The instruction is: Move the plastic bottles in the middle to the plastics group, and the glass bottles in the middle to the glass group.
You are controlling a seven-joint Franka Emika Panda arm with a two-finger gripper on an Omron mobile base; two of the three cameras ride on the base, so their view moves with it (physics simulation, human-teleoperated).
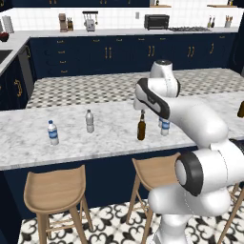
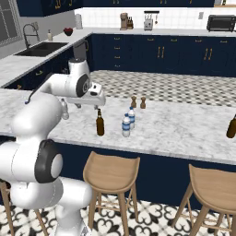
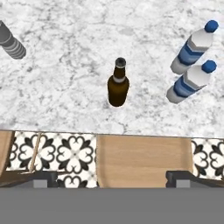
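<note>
Hovering above the table [image 3: 65, 52], my hand [image 3: 112, 177] is spread wide and holds nothing. Straight ahead of my fingertips [image 3: 43, 178] the brown glass bottle [image 3: 118, 85] stands upright on the marble, close to the table's edge. Off to one side, just beyond it, the two water bottles [image 3: 189, 70] stand close together. Dropping onto the brown bottle off-centre could clip its long neck and tip it, perhaps over the edge toward the stool [image 3: 142, 159]. Swinging sideways low could knock the water bottles down.

Dark-brown glass bottle [image 3: 118, 85], blue-banded plastic bottles [image 3: 187, 82]
</note>
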